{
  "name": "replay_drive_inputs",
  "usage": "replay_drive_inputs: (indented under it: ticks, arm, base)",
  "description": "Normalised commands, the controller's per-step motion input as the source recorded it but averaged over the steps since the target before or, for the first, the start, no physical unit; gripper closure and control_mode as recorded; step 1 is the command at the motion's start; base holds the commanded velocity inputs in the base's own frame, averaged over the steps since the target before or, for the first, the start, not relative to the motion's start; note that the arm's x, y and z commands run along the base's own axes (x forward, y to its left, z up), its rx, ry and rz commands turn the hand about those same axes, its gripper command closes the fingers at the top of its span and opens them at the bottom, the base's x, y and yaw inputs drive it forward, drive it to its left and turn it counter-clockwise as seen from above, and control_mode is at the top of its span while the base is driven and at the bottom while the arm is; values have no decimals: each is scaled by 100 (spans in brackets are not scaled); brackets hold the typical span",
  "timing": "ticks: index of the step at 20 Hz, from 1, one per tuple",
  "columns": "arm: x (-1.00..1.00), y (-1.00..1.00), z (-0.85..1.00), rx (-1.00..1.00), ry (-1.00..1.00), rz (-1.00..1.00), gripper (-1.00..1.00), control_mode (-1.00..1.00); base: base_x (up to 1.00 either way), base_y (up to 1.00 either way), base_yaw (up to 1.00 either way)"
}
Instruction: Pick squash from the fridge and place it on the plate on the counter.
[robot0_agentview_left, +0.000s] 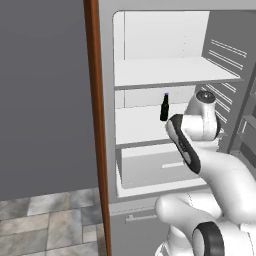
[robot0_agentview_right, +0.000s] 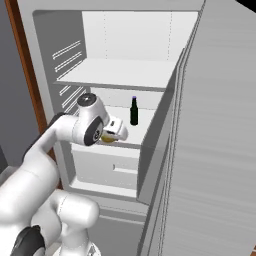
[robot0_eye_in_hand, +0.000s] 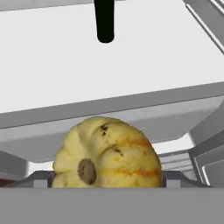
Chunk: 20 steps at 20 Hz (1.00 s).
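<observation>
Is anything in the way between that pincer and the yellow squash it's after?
No. In the hand view the squash sits right between the pincer fingertips with nothing in front of it. The dark bottle stands farther back on the fridge shelf, well clear of it.

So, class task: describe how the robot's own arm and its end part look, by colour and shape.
The arm is glossy white, built of thick rounded segments, with dark grey-black bands and round caps at the joints. The pincer is a small pale block at its tip.
</observation>
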Motion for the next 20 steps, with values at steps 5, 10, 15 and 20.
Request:
replay_drive_inputs:
  ticks: [5,10,15,20]
  arm:
    - [-68,0,49,9,50,0,100,-100]
    - [-66,0,8,7,2,0,100,-100]
    - [-40,12,-16,0,-5,1,100,-100]
    - [-10,26,-3,-1,0,0,100,-100]
  base:
    - [0,0,0]
    - [0,0,0]
    - [0,0,0]
    - [0,0,0]
